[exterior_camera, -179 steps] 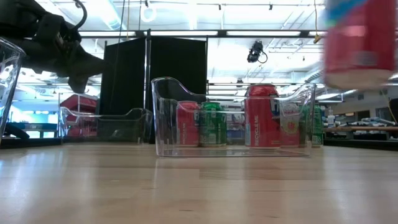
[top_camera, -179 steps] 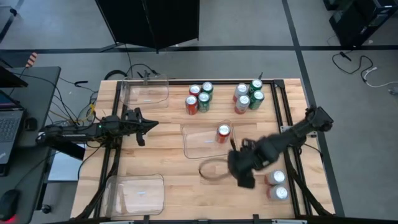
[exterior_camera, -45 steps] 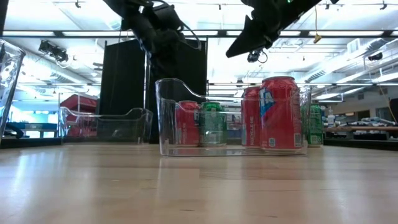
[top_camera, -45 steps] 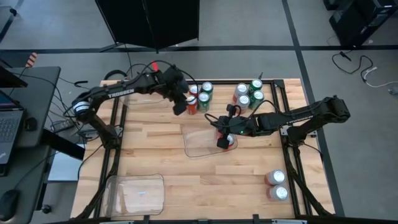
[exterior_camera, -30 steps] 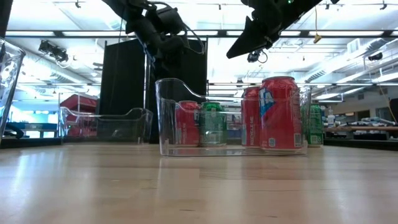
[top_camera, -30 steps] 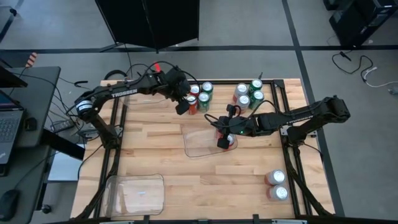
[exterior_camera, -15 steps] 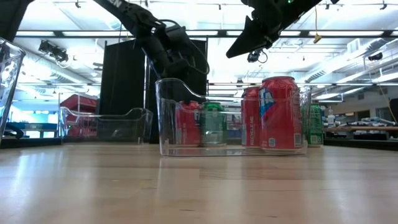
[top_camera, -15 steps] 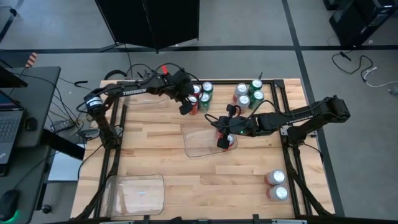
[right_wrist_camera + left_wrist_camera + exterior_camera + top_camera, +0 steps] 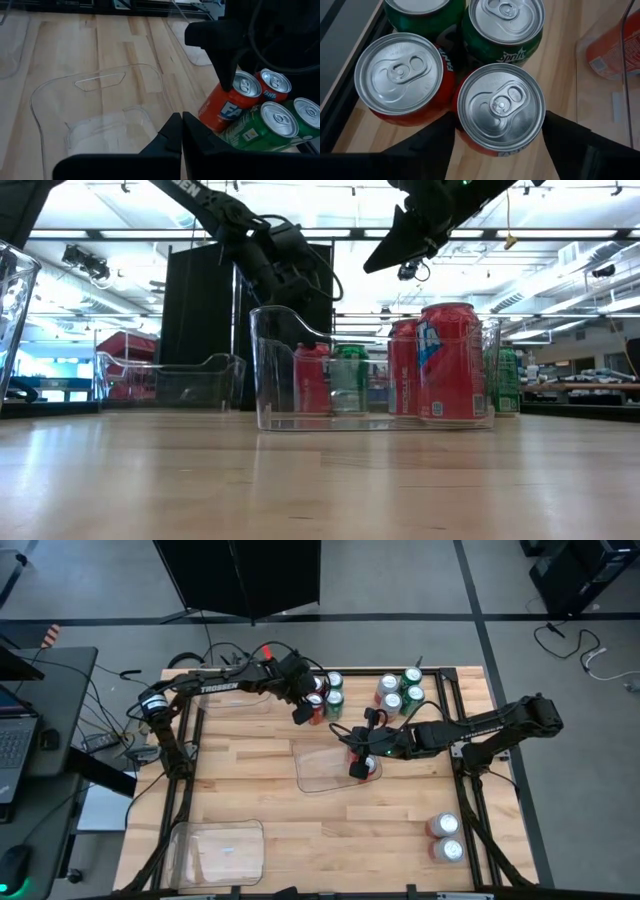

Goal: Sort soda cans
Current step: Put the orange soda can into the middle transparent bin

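Left gripper (image 9: 305,706) spread wide, arm stretched rightward; right gripper (image 9: 357,762) clamped, arm reaching leftward.

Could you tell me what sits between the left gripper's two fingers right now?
A red can stands between the left gripper's fingers, as the left wrist view shows.

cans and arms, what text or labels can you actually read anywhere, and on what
"Sprite": on the green can, left wrist view.
"FANTA", partly hidden: on the red can beside it.
"FA...", cut off: on the red can between the left gripper fingers, seen in the right wrist view.
"TROSSEN": on the left arm, high view.
Print on the low view's big red can: too blurred.
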Available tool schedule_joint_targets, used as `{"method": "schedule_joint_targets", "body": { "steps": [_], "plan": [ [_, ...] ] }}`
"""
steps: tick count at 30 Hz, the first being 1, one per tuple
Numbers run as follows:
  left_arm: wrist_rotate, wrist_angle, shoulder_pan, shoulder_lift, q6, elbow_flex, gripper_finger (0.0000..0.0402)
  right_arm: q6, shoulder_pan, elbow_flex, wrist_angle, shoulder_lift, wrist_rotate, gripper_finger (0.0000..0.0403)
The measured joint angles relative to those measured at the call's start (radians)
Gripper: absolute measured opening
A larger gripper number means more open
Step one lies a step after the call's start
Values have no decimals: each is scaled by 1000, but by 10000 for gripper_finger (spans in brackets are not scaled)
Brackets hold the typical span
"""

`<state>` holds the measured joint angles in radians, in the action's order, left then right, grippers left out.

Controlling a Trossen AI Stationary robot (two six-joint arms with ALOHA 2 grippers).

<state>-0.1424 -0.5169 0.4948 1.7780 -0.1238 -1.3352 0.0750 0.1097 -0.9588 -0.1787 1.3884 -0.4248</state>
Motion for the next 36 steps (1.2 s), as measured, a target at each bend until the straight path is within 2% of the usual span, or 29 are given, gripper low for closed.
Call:
{"method": "schedule_joint_targets", "body": {
  "steps": [6,15,24,31,33,36],
  "plan": [
    [10,-3,-1,-2,-8,-1,203,0,0,0,1,0,0,0],
    [-34,-58,-1,10,-4,8,139,4,0,0,3,0,0,0],
    [-43,-56,-29,6,-8,-9,128,37,-10,0,31,0,35,4],
    [-34,-294,-38,0,-13,-163,112,58,-148,0,109,33,54,10],
    [-31,-298,-36,-17,-27,-164,88,56,-200,-11,123,58,105,4],
    [-30,-279,-27,-39,-53,-141,32,39,-261,-48,117,111,144,2]
  ]
}}
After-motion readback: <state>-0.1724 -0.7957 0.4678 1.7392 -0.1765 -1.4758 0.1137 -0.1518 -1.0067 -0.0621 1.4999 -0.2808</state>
